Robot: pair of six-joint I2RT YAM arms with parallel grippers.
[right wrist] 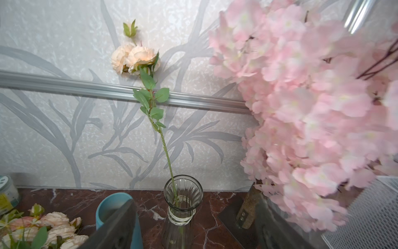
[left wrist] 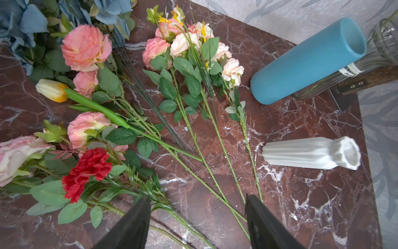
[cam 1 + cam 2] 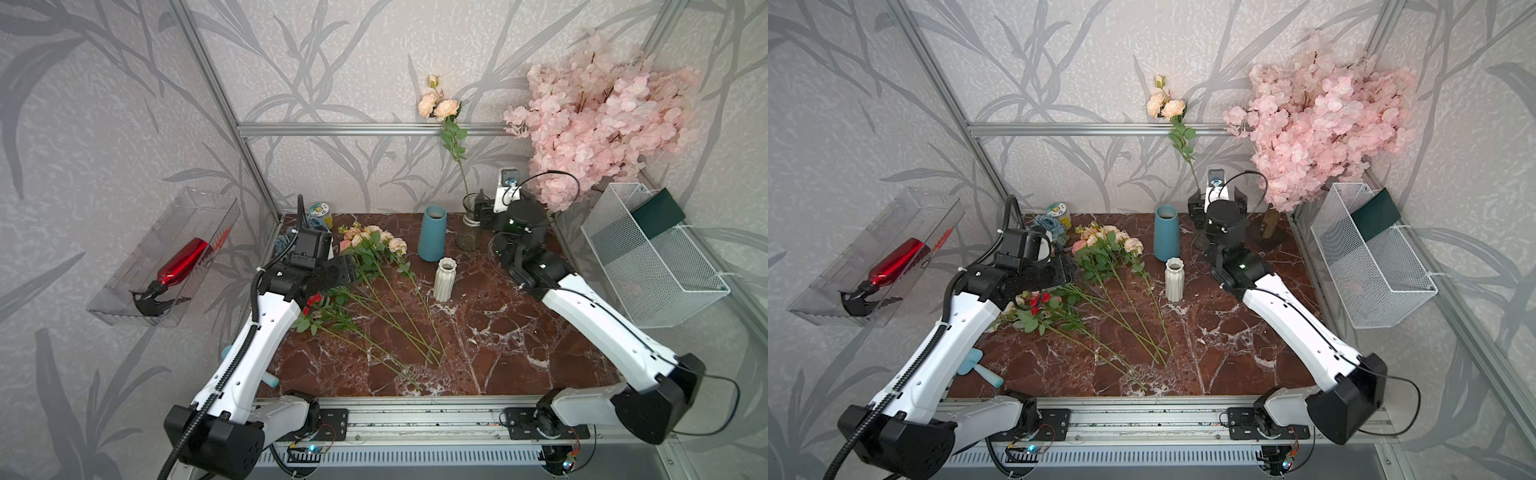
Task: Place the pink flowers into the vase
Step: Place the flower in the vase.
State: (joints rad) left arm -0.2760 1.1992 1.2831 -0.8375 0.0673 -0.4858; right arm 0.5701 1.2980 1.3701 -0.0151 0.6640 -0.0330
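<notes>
**Left claw open above loose pink flowers; one stem already in the glass vase**

A marble-patterned desk (image 3: 519, 332) carried a fan of pink flowers (image 3: 374, 241) lying flat left of centre. Their blooms pointed to the far side and their thin green stems ran toward the near edge. One more pink stem (image 3: 440, 106) stood upright in a clear glass vase (image 3: 471, 224) at the far right. A blue vase (image 3: 432, 232) and a white ribbed vase (image 3: 444, 278) stood empty between the two groups.

The left claw (image 2: 197, 200) hung over the lower stems with its jaws spread wide, holding nothing. The right claw (image 3: 486, 212) sat just beside the glass vase, its jaws also apart and empty.

The flowers looked light and top-heavy, with soft petals that would crush and slim stems that seemed stiff enough to stay straight when lifted. The best hold was probably on bare stem below the leaves, near the middle, so the bloom would not swing down. The stems crossed one another and lay close to a red flower (image 3: 313, 299), so a careless pinch could have caught two at once. The glass vase had a narrow neck and might have tipped if a stem pushed sideways.
</notes>
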